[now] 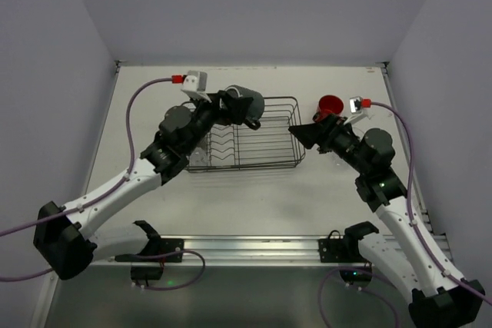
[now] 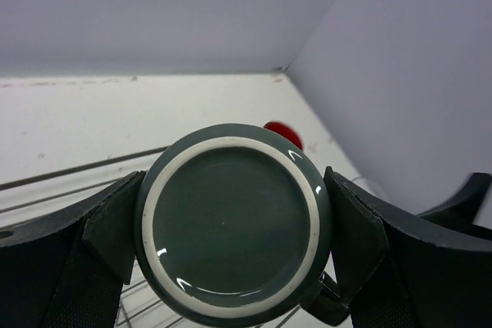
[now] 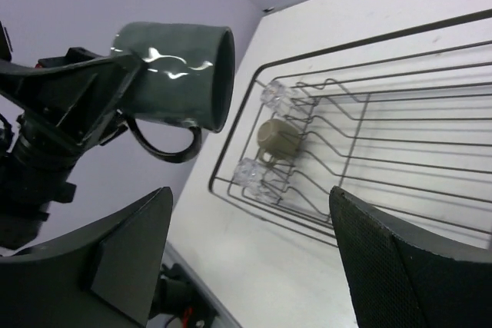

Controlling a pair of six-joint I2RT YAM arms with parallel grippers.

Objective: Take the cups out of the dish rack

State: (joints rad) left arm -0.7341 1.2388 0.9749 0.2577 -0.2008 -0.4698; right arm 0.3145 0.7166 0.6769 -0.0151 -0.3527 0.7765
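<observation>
My left gripper (image 1: 234, 107) is shut on the dark grey-green mug (image 1: 250, 104) and holds it in the air above the far middle part of the black wire dish rack (image 1: 254, 167). In the left wrist view the mug's base (image 2: 232, 220) sits clamped between both fingers (image 2: 355, 228). In the right wrist view the mug (image 3: 173, 74) hangs on its side over the rack (image 3: 400, 44). An olive-tan cup (image 3: 277, 137) and two clear glasses (image 3: 275, 94) (image 3: 250, 172) lie in the rack's left end. The red mug (image 1: 330, 105) stands on the table right of the rack. My right gripper (image 1: 301, 134) is open and empty at the rack's right end.
The white table is walled by grey panels at the back and both sides. A metal rail (image 1: 246, 247) runs along the near edge between the arm bases. The left arm's purple cable (image 1: 132, 120) loops above the table's left side.
</observation>
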